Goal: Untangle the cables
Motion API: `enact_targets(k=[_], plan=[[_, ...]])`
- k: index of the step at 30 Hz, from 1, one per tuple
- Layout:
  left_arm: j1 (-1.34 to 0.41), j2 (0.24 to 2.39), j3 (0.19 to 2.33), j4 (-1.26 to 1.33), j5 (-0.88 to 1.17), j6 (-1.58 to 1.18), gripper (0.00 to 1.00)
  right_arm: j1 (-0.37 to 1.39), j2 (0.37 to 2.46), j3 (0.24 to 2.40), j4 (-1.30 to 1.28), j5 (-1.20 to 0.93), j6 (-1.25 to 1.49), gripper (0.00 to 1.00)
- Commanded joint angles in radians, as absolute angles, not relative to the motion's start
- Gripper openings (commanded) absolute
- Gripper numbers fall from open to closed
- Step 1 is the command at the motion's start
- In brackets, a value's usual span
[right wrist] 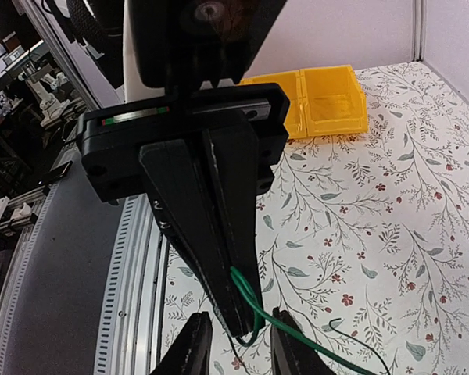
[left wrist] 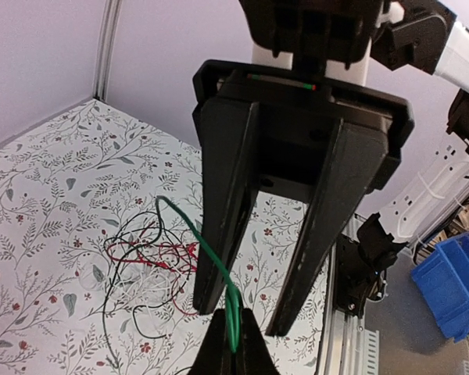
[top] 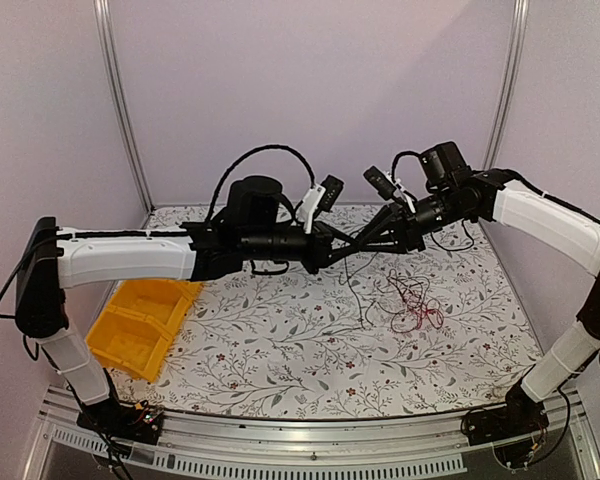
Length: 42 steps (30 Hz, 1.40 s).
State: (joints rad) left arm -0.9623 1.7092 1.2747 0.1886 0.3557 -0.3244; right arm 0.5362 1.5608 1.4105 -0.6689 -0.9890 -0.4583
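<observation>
The cables [top: 415, 300] lie in a loose tangle of red and black wires on the flowered table, right of centre; the left wrist view also shows the tangle [left wrist: 152, 258] with white strands in it. Both grippers meet tip to tip above the table. My left gripper [left wrist: 234, 312] is shut on a folded green cable [left wrist: 199, 234], which arcs down toward the tangle. My right gripper [right wrist: 238, 312] is open, its fingers standing on either side of the left gripper's tips [right wrist: 239, 333]. The green cable [right wrist: 313, 337] runs past its right finger.
A yellow bin [top: 140, 320] sits at the table's left edge, also seen as the yellow bin [right wrist: 328, 98] in the right wrist view. A blue bin [left wrist: 453, 281] stands off the table. Metal frame posts [top: 120, 100] rise at the back corners.
</observation>
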Motion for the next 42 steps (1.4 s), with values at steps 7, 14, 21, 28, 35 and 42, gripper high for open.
enact_targets(k=[7, 14, 21, 28, 35, 42], plan=[[-0.977, 1.739, 1.312, 0.159, 0.37, -0.293, 0.0, 0.541, 1.578, 1.433, -0.657, -1.037, -0.428, 0.2], [-0.978, 1.744, 1.31, 0.153, 0.373, -0.284, 0.0, 0.54, 1.577, 1.445, -0.661, -1.055, -0.414, 0.27], [-0.978, 1.742, 1.298, 0.165, 0.361, -0.278, 0.0, 0.518, 1.585, 1.445, -0.665, -1.075, -0.402, 0.17], [-0.977, 1.737, 1.275, 0.167, 0.353, -0.266, 0.04, 0.505, 1.576, 1.435, -0.667, -1.083, -0.402, 0.0], [-0.975, 1.736, 1.238, 0.201, 0.34, -0.258, 0.24, 0.505, 1.569, 1.432, -0.673, -1.091, -0.403, 0.0], [-0.971, 1.727, 1.215, 0.231, 0.34, -0.263, 0.03, 0.505, 1.569, 1.421, -0.672, -1.085, -0.411, 0.0]])
